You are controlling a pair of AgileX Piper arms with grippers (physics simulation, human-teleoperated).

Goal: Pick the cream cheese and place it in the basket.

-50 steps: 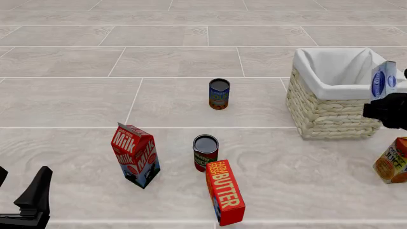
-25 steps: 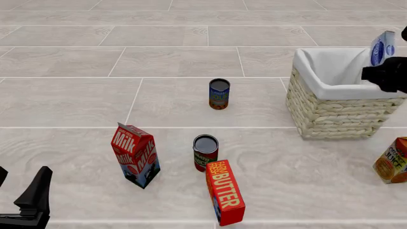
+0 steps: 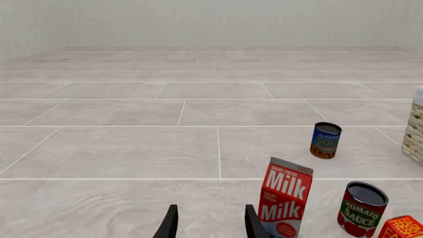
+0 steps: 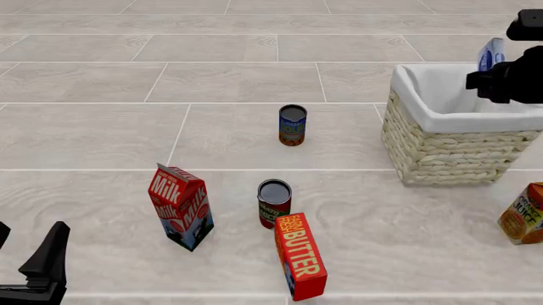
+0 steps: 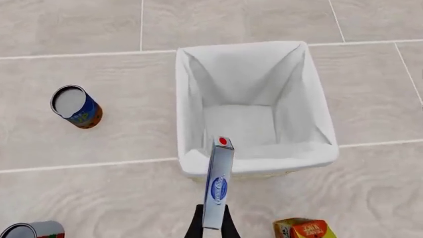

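Note:
My right gripper (image 4: 496, 67) is shut on the cream cheese (image 4: 490, 54), a small flat blue-and-white box, and holds it up over the far right part of the basket (image 4: 441, 143). In the right wrist view the cream cheese (image 5: 217, 184) stands on edge between my fingers, above the near rim of the basket (image 5: 188, 119), whose white-lined inside holds nothing. My left gripper (image 4: 30, 270) is open and empty at the near left corner; its fingers (image 3: 169, 224) show in the left wrist view.
A milk carton (image 4: 180, 206), a tomato sauce can (image 4: 274, 203) and a red butter box (image 4: 301, 256) stand in the near middle. A blue soup can (image 4: 292, 124) stands further back. An orange juice carton (image 4: 522, 215) is at the right edge.
My right gripper has risen and moved back and left with the cream cheese, from beside the basket's right side to above it. The left arm has not moved.

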